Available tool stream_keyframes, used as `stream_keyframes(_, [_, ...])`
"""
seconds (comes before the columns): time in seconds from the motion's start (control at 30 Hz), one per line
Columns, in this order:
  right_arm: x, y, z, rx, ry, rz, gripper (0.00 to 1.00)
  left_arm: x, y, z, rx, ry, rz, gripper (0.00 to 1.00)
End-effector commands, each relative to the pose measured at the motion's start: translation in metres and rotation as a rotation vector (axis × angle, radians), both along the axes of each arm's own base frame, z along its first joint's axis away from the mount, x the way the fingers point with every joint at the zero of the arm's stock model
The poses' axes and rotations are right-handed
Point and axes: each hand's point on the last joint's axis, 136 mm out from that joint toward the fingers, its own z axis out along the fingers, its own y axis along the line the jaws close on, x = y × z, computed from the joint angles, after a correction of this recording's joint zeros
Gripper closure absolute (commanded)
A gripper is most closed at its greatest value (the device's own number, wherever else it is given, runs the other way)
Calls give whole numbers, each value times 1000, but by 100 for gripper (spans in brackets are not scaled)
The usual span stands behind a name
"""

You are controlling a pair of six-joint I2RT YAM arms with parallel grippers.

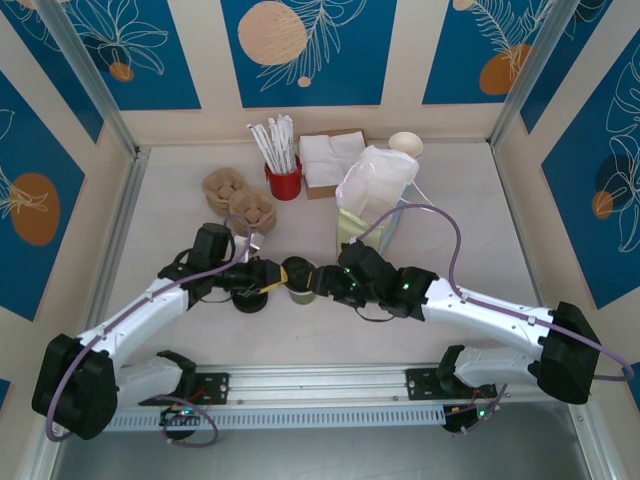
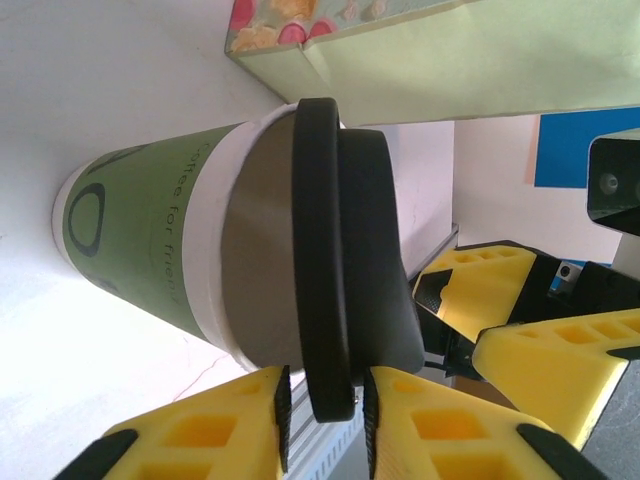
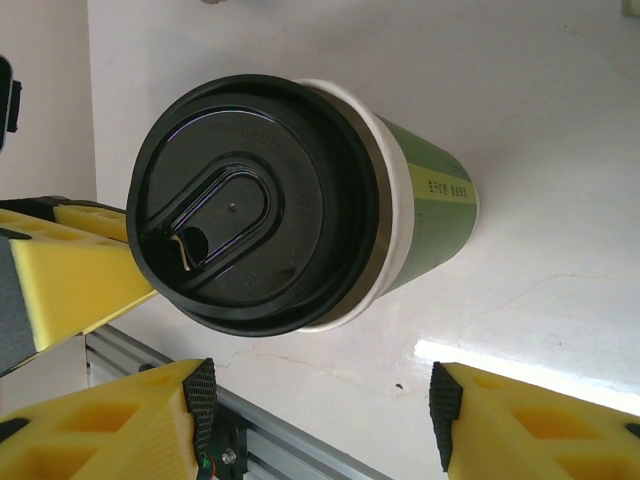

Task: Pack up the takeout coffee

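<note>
The takeout coffee (image 1: 298, 281) stands upright on the white table between my two grippers, a cup with olive-green sides and a black domed lid. My left gripper (image 1: 272, 280) is on its left. In the left wrist view its fingers (image 2: 240, 420) straddle the lid's rim (image 2: 320, 250) with a thin gap on each side, so it is narrowly open and not pinching. My right gripper (image 1: 324, 281) is on the cup's right. In the right wrist view it (image 3: 322, 400) stands wide open with only bare table between its pads, and the cup (image 3: 300, 200) lies just beyond them.
A pale green paper bag, white inside, stands open behind and to the right of the cup. Brown cup carriers (image 1: 240, 200), a red cup of straws (image 1: 283, 178) and napkins (image 1: 328, 160) sit at the back. A metal rail (image 1: 320, 385) runs along the near edge.
</note>
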Motion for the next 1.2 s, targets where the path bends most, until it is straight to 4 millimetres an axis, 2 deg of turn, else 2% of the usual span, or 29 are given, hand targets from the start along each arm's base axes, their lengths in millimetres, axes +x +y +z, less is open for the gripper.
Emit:
stream_keyframes(0.0, [12, 4, 12, 25, -24, -44, 39, 0, 0, 0, -15, -11, -21, 71])
stream_keyframes(0.5, [22, 12, 13, 5, -33, -40, 39, -3, 2, -13, 18, 5, -42, 65])
stream_keyframes(0.87, [23, 8, 10, -19, -29, -58, 39, -7, 5, -24, 35, 19, -44, 62])
stream_keyframes(1.07, [24, 7, 9, -29, -32, -59, 39, -6, 3, -16, 28, 2, -49, 61])
stream_keyframes(1.17, [24, 6, 7, -38, -30, -60, 39, -6, 4, -6, 35, -19, -62, 54])
